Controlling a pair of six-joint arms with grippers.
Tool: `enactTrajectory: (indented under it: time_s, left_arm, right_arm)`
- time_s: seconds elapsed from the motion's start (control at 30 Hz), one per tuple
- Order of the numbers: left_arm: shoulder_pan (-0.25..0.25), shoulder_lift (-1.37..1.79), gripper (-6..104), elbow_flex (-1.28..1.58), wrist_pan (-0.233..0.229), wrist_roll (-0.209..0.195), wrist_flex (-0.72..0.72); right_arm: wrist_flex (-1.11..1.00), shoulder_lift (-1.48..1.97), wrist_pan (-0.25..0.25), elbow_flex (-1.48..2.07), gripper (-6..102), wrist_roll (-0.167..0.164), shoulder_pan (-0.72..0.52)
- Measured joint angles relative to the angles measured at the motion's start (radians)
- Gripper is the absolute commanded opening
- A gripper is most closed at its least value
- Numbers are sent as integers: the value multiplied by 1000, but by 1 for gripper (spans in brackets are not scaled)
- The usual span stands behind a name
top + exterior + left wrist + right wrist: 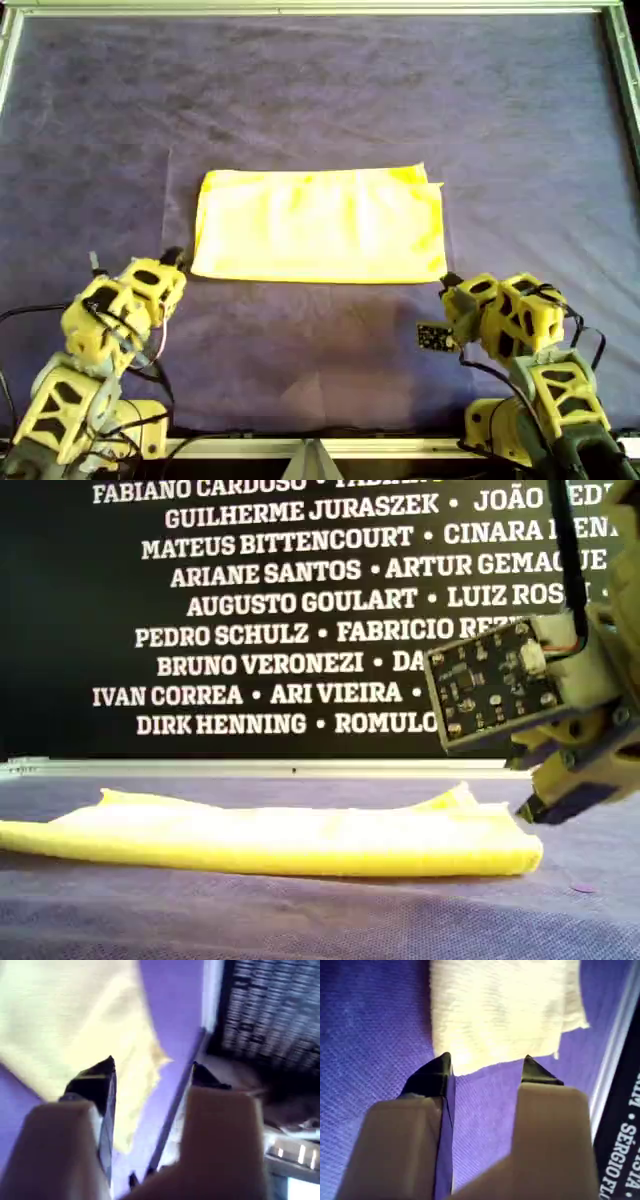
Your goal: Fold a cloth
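The yellow cloth [320, 225] lies folded into a long flat rectangle on the purple table covering, with an under layer poking out at its far right corner in the overhead view. It also shows in the exterior view [280, 840]. My first gripper [152, 1067] is open and empty, with the cloth [60, 1010] blurred just beyond its tips. It sits by the cloth's near left corner in the overhead view [172, 258]. My second gripper [487, 1062] is open and empty, its tips just short of the cloth's [500, 1005] short edge. It sits by the near right corner [447, 283].
The purple table covering [320, 90] is bounded by a metal frame [320, 8]. A black banner [280, 600] with white names stands behind the far rail. A circuit board [490, 685] is mounted on the arm at the exterior view's right.
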Motion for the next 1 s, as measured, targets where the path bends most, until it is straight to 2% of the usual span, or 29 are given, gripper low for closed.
enactTrajectory:
  time_s: [0.43, 1.0]
  left_arm:
    - [0, 17, 54, 25, 0, 0, 0]
    - [0, 17, 54, 25, 0, 0, 0]
  right_arm:
    - [0, -94, 0, 5, 57, 0, 0]
    - [0, -736, -2, -423, 57, 6, 3]
